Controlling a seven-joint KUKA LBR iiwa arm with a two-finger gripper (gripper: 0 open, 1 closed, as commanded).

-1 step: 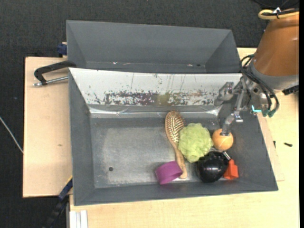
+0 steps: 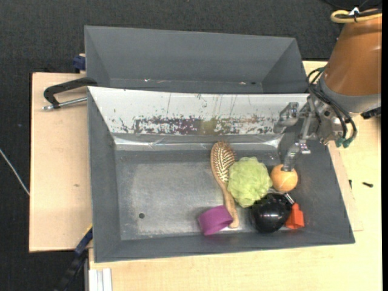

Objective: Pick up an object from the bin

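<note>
My gripper (image 2: 290, 160) hangs at the right side of the bin, just above a small orange ball (image 2: 284, 179), with its tip close to the top of the ball. A light green fluffy sponge (image 2: 248, 182) lies left of the ball and touches it. A black round thing (image 2: 268, 214) sits in front of both, with a small orange-red piece (image 2: 295, 217) at its right.
A wooden hairbrush (image 2: 223, 162) lies left of the sponge, its handle running toward the front wall. A purple cup (image 2: 214, 220) lies on its side by the handle's end. The bin's left half shows bare floor. The arm comes in over the right rim.
</note>
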